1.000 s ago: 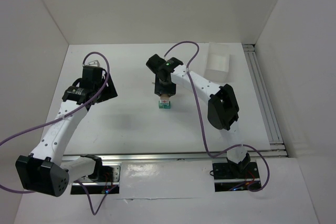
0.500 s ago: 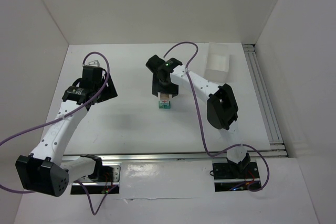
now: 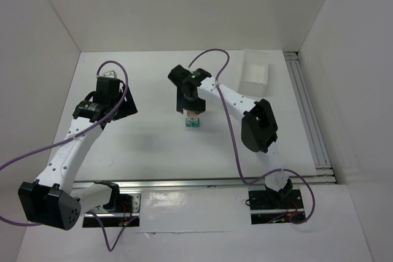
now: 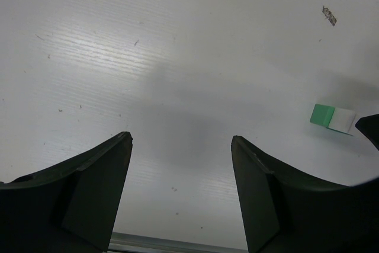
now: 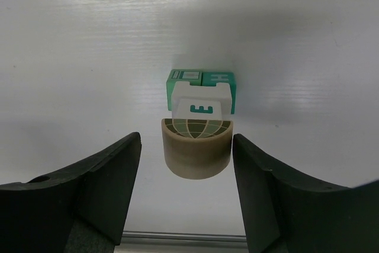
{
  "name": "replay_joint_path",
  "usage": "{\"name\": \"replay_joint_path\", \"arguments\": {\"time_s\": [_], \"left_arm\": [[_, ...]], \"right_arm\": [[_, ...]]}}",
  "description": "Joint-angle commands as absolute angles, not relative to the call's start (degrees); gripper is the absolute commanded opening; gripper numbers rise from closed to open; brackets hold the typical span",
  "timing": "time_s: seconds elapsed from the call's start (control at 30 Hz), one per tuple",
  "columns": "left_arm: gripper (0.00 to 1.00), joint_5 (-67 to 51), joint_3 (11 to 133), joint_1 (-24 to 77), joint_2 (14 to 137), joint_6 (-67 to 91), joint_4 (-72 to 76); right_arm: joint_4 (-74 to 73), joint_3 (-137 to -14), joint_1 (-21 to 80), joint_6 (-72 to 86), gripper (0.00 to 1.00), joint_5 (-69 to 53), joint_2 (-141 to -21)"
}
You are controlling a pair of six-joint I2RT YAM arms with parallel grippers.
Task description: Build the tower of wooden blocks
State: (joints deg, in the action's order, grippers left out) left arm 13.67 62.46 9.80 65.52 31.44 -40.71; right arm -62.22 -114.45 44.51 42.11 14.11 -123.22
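The tan cap (image 5: pixel 196 149) sits on the wood block tower (image 5: pixel 200 84). The right jaws are open astride it, seemingly clear; the left jaws are open and empty. Next: withdraw straight up.

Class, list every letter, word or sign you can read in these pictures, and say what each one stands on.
"E": on the white block, right wrist view.
"H": on the right green block.
Left green block: its marking is too blurred to read.
Tan rounded piece: a globe-like picture, no letters.
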Motion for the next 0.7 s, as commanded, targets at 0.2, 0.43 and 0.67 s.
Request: {"name": "replay_joint_path", "arguments": {"time_s": [0.2, 0.43, 0.67], "left_arm": [[0.81, 14.4, 62.4, 10.0, 64.4, 30.2, -40.1], [0.81, 14.4, 62.4, 10.0, 64.4, 30.2, -40.1], [0.81, 14.9, 62.9, 10.0, 64.4, 30.2, -40.1]], "right_arm": [[-62.6, -117.5, 45.0, 42.0, 0.70, 14.2, -123.8], [-67.9, -122.0, 45.0, 42.0, 0.92, 18.9, -123.8], [-75.2, -128.0, 45.0, 41.5, 0.99, 31.0, -119.9]]}}
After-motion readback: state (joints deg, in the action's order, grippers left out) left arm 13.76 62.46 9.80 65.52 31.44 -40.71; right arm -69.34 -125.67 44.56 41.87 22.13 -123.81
